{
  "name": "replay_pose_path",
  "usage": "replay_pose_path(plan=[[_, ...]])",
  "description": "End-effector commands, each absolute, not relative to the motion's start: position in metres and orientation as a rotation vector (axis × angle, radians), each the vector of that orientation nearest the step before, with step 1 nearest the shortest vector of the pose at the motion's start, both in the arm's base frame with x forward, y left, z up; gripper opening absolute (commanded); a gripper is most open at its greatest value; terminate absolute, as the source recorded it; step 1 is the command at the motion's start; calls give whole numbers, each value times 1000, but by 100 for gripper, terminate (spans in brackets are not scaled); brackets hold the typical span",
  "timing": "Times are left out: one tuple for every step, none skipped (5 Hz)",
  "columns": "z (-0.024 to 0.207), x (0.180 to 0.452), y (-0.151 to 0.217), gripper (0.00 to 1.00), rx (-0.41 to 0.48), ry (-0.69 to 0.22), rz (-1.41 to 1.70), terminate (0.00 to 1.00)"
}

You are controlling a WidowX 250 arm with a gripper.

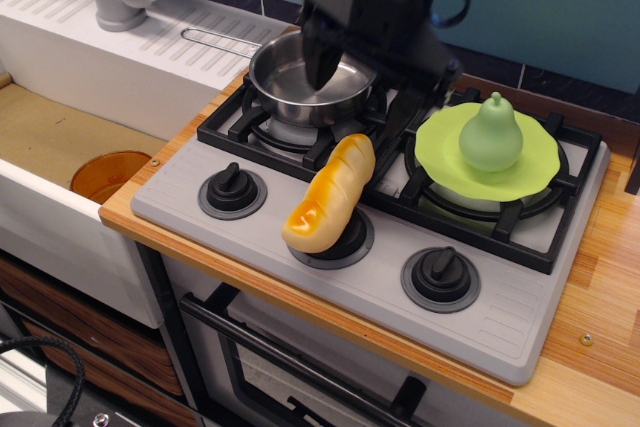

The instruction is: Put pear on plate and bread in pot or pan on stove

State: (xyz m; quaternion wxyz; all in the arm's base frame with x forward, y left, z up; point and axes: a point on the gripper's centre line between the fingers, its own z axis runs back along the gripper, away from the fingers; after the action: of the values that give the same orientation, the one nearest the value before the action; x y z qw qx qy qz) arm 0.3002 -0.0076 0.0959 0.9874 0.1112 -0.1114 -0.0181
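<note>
1 arm reaches down over the pot (pixel 300 82), gripper (pixel 355 97) spread and empty, bread (pixel 330 194) just below it.

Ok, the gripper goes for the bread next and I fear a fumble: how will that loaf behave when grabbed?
The bread looks like glossy moulded plastic, so probably stiff, light, and somewhat slippery. Its rounded, elongated shape may roll sideways if nudged. It lies tilted across a stove knob and the grate, so it could rock or slide when the gripper touches it.
</note>
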Motion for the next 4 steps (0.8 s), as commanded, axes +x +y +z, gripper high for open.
replay_pose_path(plan=[[89,295,-3,100,173,-283,-22,0],[78,287,-3,100,153,-284,-13,0],[68,281,-5,100,136,-288,-5,0],[62,278,-7,100,127,-290,-1,0]])
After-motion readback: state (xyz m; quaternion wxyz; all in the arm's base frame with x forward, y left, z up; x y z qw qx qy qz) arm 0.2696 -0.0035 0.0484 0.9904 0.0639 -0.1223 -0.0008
